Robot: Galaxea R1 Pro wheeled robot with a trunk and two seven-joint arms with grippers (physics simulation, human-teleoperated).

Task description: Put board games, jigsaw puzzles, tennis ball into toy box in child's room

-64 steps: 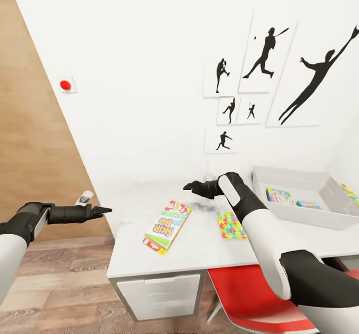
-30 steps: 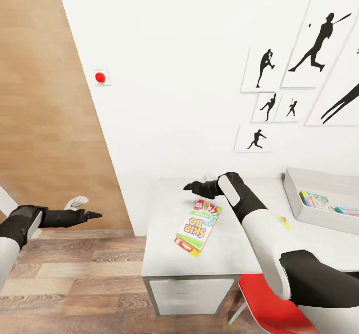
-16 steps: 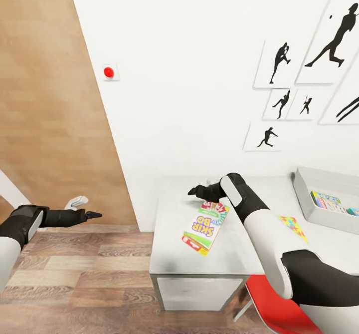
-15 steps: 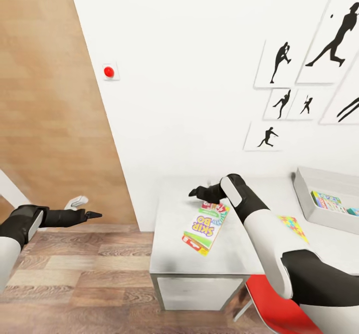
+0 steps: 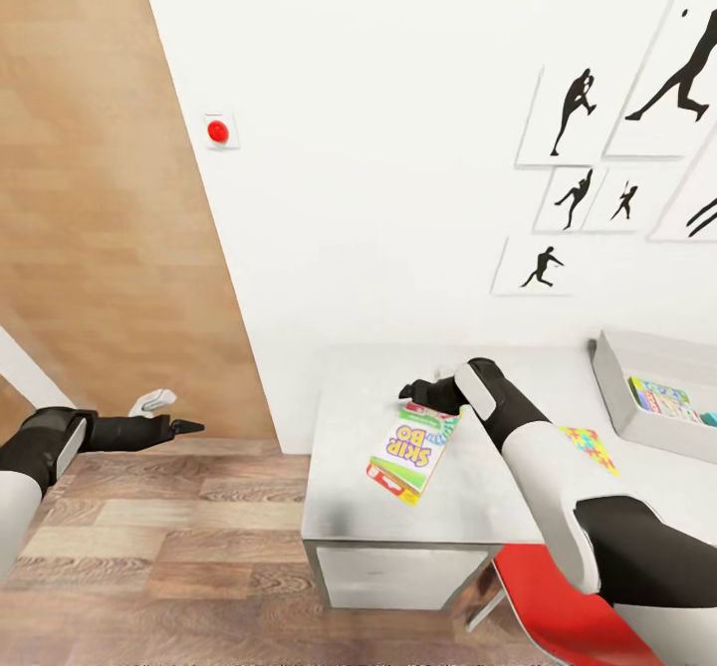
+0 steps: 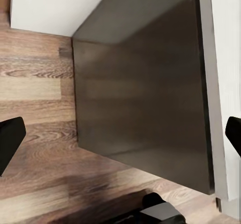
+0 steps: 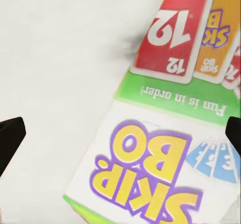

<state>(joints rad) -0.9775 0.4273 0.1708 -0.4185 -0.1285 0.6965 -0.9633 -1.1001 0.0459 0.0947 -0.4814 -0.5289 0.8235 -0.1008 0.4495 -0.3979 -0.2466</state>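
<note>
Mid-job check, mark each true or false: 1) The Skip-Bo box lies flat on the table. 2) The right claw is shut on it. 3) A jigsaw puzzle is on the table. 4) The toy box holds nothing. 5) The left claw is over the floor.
1) The Skip-Bo box lies flat on the table: true.
2) False: the right claw is open above it.
3) The puzzle: true.
4) False: the toy box holds a game box.
5) The left claw: true.
</note>
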